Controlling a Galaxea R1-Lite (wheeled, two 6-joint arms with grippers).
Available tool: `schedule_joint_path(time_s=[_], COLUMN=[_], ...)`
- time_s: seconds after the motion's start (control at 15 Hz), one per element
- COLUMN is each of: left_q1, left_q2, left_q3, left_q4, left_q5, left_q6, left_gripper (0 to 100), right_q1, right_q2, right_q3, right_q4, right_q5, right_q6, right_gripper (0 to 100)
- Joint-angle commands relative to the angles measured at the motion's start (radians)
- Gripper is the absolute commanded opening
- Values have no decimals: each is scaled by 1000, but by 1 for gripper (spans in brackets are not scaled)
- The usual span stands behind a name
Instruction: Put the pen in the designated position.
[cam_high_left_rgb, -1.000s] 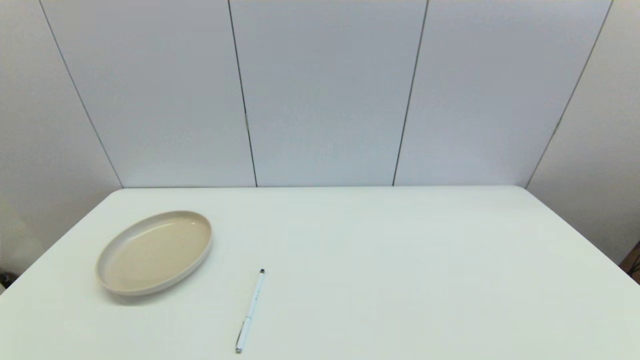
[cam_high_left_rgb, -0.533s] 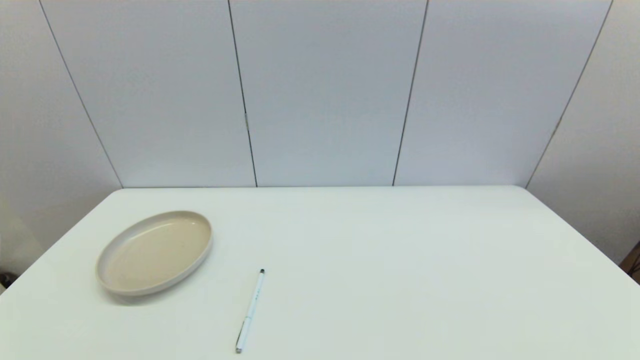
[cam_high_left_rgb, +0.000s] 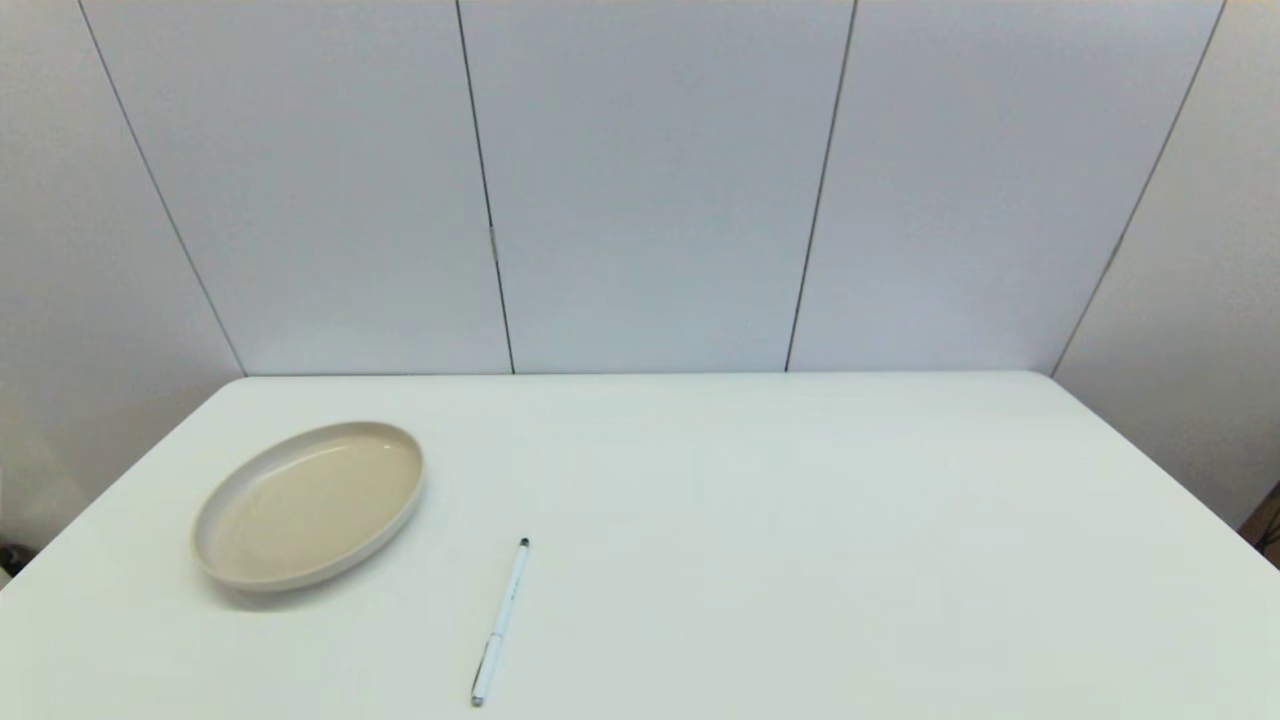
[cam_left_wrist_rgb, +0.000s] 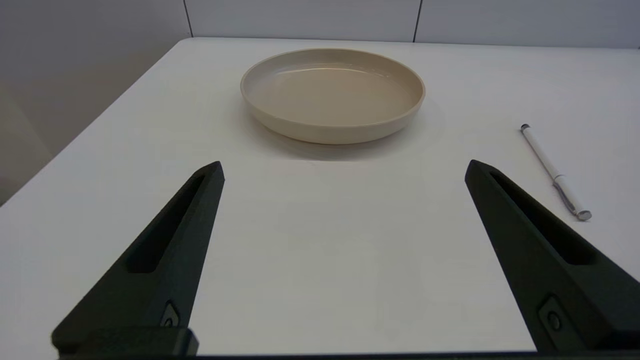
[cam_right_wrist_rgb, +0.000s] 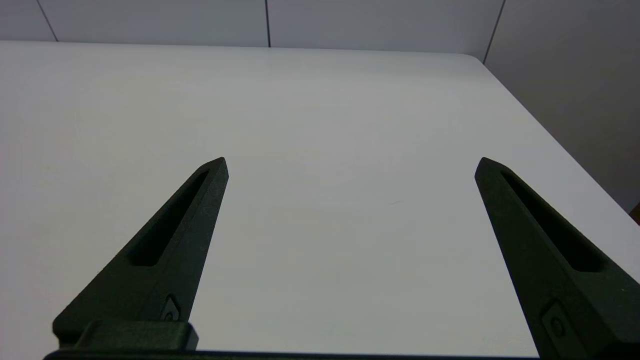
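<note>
The pen (cam_high_left_rgb: 500, 622) is lying flat, long axis running near-to-far w/ dark tip pointing away, tilted slightly right. Beige dish (cam_high_left_rgb: 309, 503) is sitting nearby on its left, apart. Left gripper (cam_left_wrist_rgb: 344, 167) and right gripper (cam_right_wrist_rgb: 351, 165) are both gaping wide, holding nothing.

Even, diffuse overhead light; focus sharp throughout. Tabletop (cam_high_left_rgb: 760, 520) bright, without glare. Dish (cam_high_left_rgb: 310, 503) casts a soft shadow on its near side.

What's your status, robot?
Left gripper open, short of dish. Right gripper open over bare table. Pen flat, untouched, right of dish. Nothing blocking.
</note>
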Motion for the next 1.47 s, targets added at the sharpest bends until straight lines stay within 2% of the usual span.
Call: schedule_joint_path(time_s=[0.07,0.4,0.8,1.13,1.27,1.47], left_q1=[0,-1,-24,-73,-130,-164], left_q2=[12,153,415,577,652,713], left_q3=[-2,-104,-341,-523,-572,-588], left_q4=[2,2,2,25,26,15], left_q5=[1,-1,-27,-48,-55,-147], left_q6=[35,42,44,55,61,64], left_gripper=[100,100,100,100,100,100], right_q1=[0,0,0,0,0,0], right_q2=[1,1,1,1,1,1], right_q3=[0,2,0,0,0,0], right_q4=[0,0,0,0,0,0], right_q5=[0,0,0,0,0,0], right_q6=[-1,-1,-1,-1,-1,-1], right_gripper=[100,100,100,100,100,100])
